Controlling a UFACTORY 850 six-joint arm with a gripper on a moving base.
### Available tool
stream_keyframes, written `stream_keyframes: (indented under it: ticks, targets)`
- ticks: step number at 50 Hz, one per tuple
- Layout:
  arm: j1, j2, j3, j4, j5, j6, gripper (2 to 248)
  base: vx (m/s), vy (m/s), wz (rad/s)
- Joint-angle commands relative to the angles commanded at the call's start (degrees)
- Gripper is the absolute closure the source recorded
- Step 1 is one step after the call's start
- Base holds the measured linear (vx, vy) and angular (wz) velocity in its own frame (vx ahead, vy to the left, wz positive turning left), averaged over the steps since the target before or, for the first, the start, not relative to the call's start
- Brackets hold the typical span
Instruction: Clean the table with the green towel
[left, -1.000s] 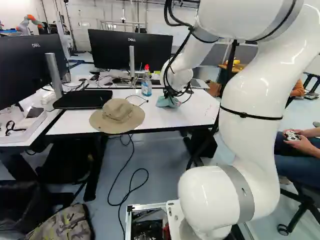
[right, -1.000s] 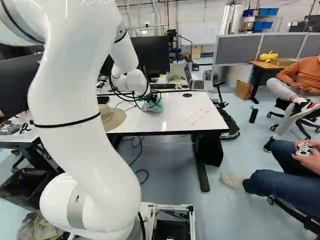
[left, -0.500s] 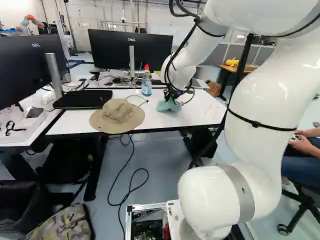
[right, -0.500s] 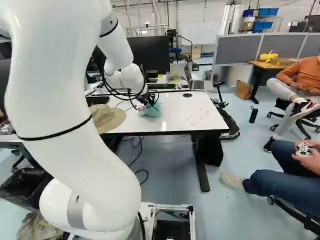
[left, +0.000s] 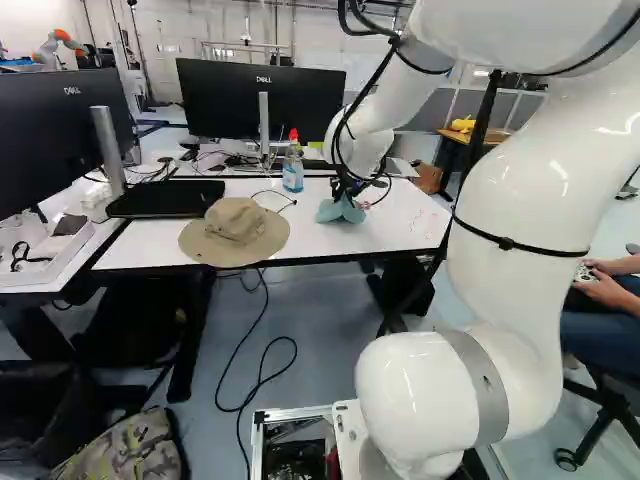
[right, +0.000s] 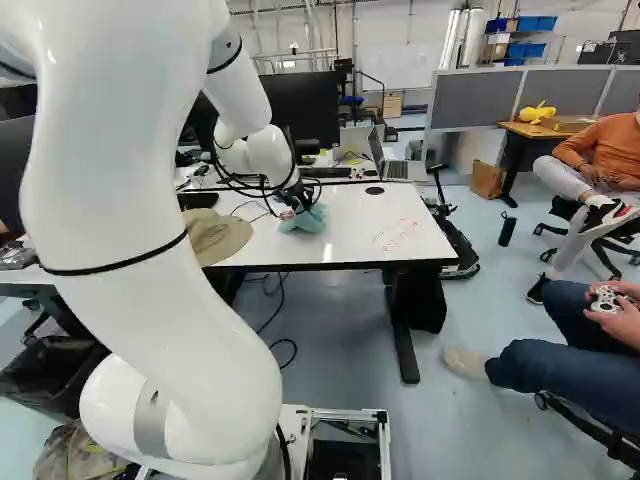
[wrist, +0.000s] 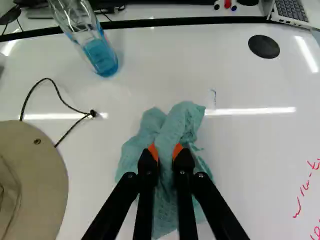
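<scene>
In the left base view my gripper (left: 346, 192) is low over the white table (left: 400, 235), at the green towel (left: 341, 211). The wrist view shows the gripper (wrist: 166, 152) shut on a bunched fold of the towel (wrist: 172, 127), which is pinched between both orange pads and spreads out around the fingers over the tabletop. Red handwriting (wrist: 304, 190) marks the table to one side, and a small blue mark (wrist: 214, 95) lies just beyond the towel. The towel hides the surface under it.
A tan hat (left: 237, 230) with a cord lies beside the towel. Behind stand a bottle of blue liquid (left: 293, 167) and a monitor (left: 262, 100). A laptop (right: 393, 160) sits on the far desk. A seated person's legs (right: 570, 350) are at the right of the right base view.
The arm has swung at its upper links and wrist. The gripped towel has shifted slightly on the table and spread out differently. The base, hat and bottle have stayed put.
</scene>
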Motion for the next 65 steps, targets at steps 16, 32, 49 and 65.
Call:
stream_keyframes:
  ticks: [16,32,49,65]
  targets:
    - [-2.66,-2.21,-2.52,0.00,5.11,0.00,203,0.000,0.000,0.000]
    - [-4.76,-6.91,-6.54,0.00,9.29,0.00,203,0.000,0.000,0.000]
    - [-6.73,-12.50,-10.94,0.00,13.55,0.00,203,0.000,0.000,0.000]
    - [-7.52,-15.48,-12.43,0.00,16.82,0.00,203,0.000,0.000,0.000]
